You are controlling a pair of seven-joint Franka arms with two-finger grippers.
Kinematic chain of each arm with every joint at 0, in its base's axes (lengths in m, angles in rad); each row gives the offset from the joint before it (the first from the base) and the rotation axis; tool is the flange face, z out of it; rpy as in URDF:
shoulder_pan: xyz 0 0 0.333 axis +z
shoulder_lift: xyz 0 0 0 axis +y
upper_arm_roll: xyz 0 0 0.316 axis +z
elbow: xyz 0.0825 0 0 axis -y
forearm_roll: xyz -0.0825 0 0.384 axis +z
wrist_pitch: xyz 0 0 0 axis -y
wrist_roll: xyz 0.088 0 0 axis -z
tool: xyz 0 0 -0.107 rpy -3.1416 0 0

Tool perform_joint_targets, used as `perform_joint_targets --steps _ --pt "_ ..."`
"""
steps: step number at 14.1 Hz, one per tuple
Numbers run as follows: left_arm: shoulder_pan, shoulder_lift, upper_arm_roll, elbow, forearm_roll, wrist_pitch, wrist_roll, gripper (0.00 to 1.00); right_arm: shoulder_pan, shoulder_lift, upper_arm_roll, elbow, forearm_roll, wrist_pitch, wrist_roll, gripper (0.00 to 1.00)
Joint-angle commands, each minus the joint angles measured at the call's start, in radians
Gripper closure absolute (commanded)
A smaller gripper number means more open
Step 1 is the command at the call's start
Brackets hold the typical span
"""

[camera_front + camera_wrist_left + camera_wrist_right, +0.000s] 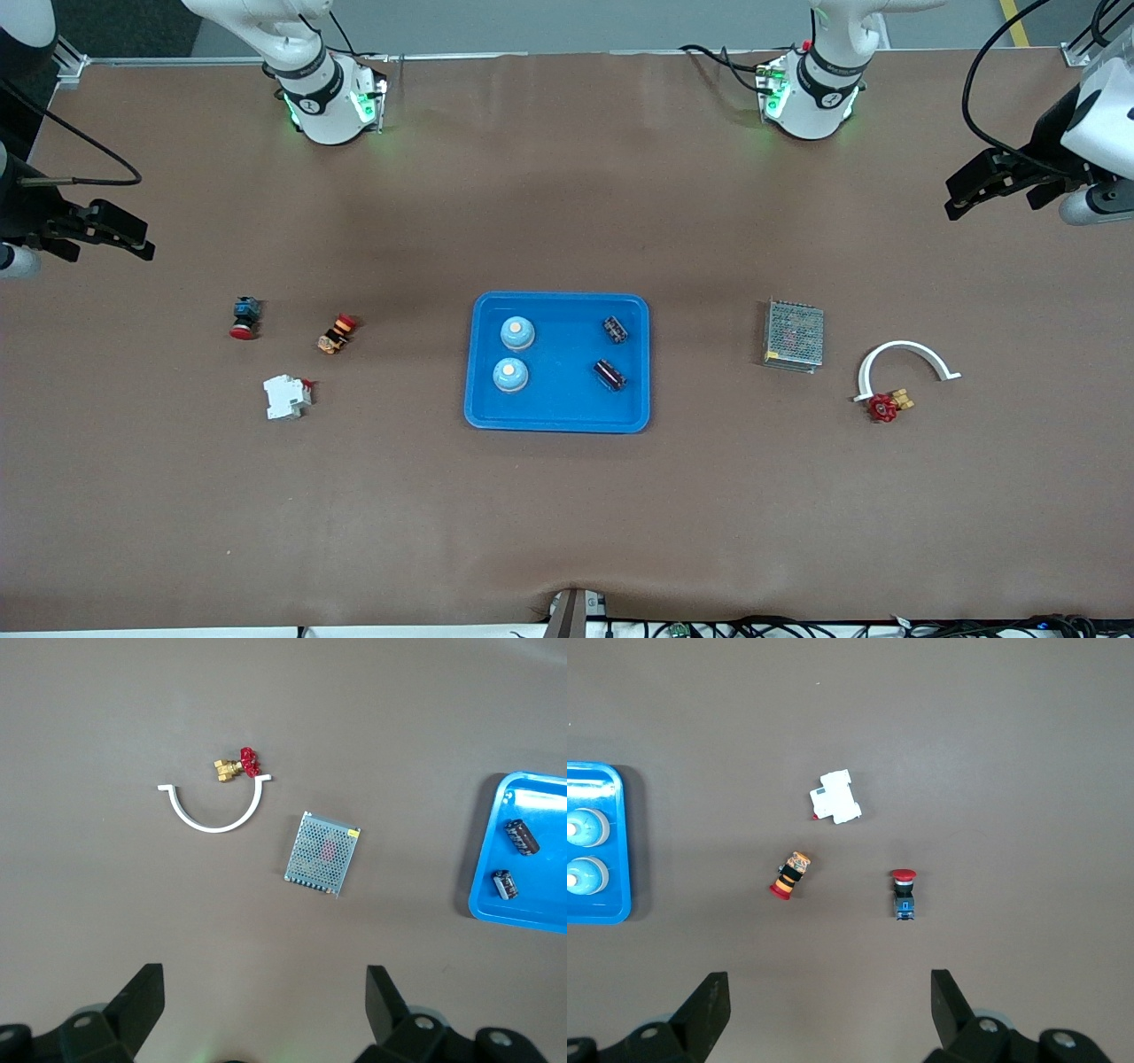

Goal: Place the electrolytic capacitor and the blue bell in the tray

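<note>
Domed bells (515, 354), cylindrical capacitors (612, 352) in tray (559, 420)

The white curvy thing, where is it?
In the front view, the white curved piece lies on the table toward the left arm's end, beside the grey mesh box, with the little red-handled valve at one tip.

Mid-frame, the tray (557, 415) holds two bells (516, 333) toward the right arm's end and two capacitors (616, 330) toward the left arm's end.

Blue tray (557, 416), mid-table, holding two blue bells (516, 332) (510, 374) upright and two dark electrolytic capacitors (616, 330) (609, 373) lying flat.
</note>
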Motion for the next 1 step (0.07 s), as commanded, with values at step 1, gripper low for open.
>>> perform_joint_targets --steps 1 --pt "0.007 -0.014 0.001 0.015 -0.007 -0.016 0.029 0.00 -0.012 -0.007 0.011 0.008 -0.015 -0.012 0.011 0.00"
